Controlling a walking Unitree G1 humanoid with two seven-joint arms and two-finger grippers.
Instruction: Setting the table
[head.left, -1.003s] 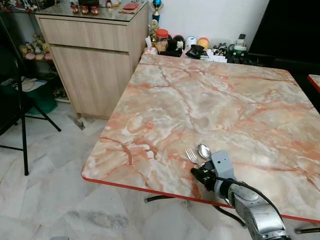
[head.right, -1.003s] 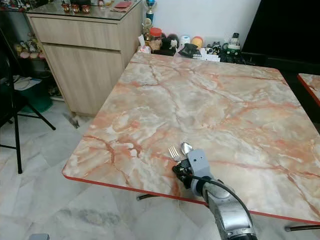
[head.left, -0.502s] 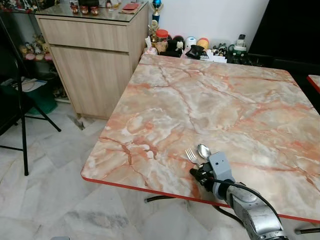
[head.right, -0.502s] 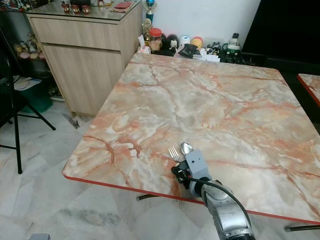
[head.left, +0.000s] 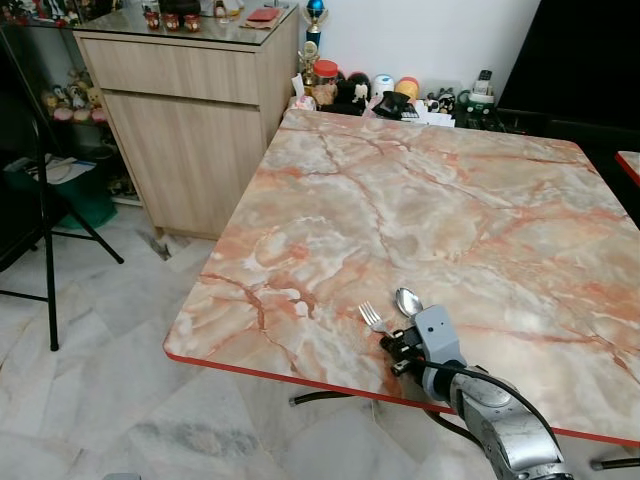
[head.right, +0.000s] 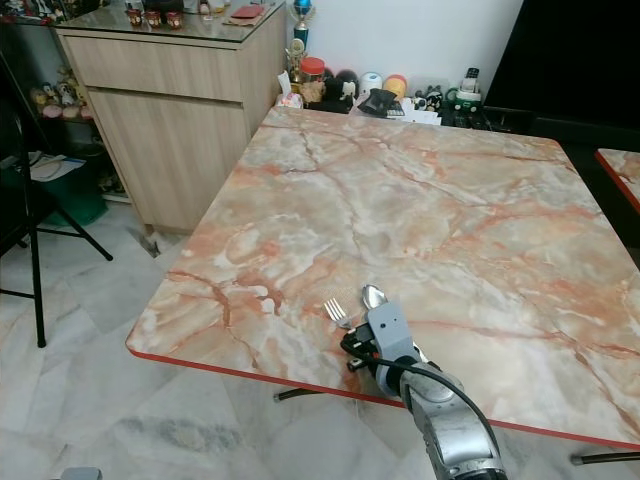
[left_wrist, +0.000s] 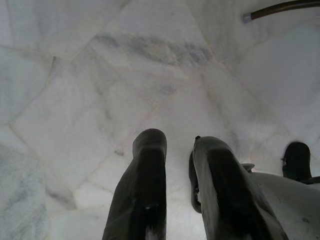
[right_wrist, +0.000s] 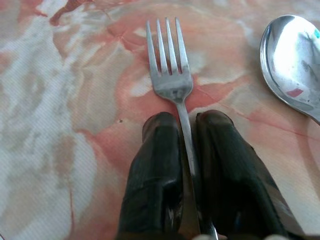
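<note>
A silver fork (right_wrist: 170, 75) lies flat on the pink marble table (head.left: 400, 200) near its front edge, tines pointing toward the far side. My right gripper (head.left: 392, 340) is shut on the fork's handle, low over the tabletop; the wrist view shows the handle pinched between both fingers (right_wrist: 155, 165). A silver spoon (head.left: 407, 301) rests on the table just right of the fork, its bowl (right_wrist: 295, 65) facing up, untouched. My left gripper (left_wrist: 177, 145) hangs idle over the white floor tiles, fingers close together and holding nothing.
A wooden cabinet (head.left: 190, 130) stands left of the table. Jars and small ornaments (head.left: 390, 95) crowd a raised surface by the wall beyond the far edge. A black folding stand (head.left: 45, 230) is at the left. Another table's red edge (head.left: 630, 160) shows at the right.
The right gripper has slid the fork a little to the left, widening its gap from the spoon. The spoon has stayed put.
</note>
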